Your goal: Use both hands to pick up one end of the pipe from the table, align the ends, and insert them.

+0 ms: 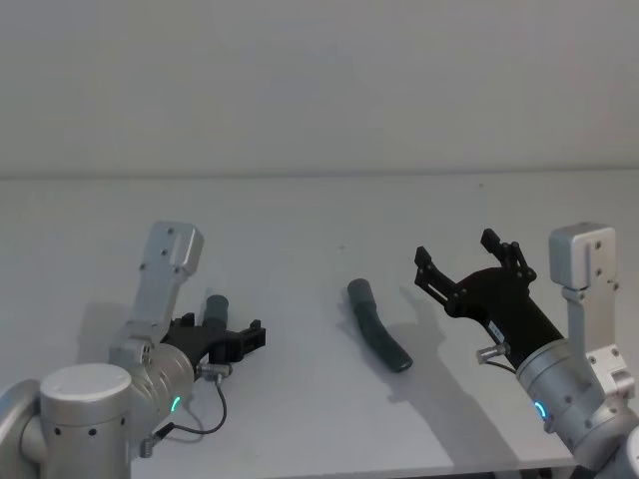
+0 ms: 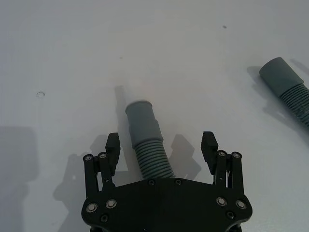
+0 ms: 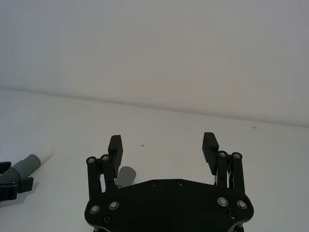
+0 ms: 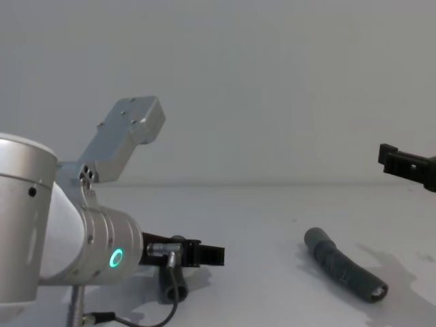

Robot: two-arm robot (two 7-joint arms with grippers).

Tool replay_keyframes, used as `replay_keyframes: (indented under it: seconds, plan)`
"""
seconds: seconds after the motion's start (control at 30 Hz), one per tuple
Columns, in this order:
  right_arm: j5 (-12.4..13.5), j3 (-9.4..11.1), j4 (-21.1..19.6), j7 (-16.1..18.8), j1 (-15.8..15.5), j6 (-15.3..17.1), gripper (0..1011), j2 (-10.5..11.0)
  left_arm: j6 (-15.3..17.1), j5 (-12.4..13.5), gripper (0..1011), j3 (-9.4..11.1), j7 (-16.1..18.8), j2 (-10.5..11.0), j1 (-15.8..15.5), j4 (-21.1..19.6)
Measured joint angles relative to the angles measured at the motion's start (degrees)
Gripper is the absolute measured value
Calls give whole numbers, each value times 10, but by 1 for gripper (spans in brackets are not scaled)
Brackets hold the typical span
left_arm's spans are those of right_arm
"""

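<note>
Grey ribbed hose piece with a smooth wide cuff (image 2: 144, 126) lies between the wide-open jaws of the black two-fingered left gripper (image 2: 161, 145), neither finger touching it, left of the curved darker grey hose (image 1: 377, 321) on the white table (image 1: 300, 215). Right of that curved hose, the black right gripper (image 1: 455, 250) hovers, jaws spread wide.

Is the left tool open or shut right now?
Open: the black two-fingered left tool has fingers apart, either side of the grey ribbed hose piece.
</note>
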Motion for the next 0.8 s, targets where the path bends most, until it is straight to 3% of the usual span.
replay_keyframes:
  seconds: [0.2,0.8]
  plan:
    - [0,0,0,0,0,0,1002,0,2,1,967,-1,-1,-2,-1,1]
    - [0,0,0,0,0,0,1002,0,6,3,414,-2,-1,-4,-3,3]
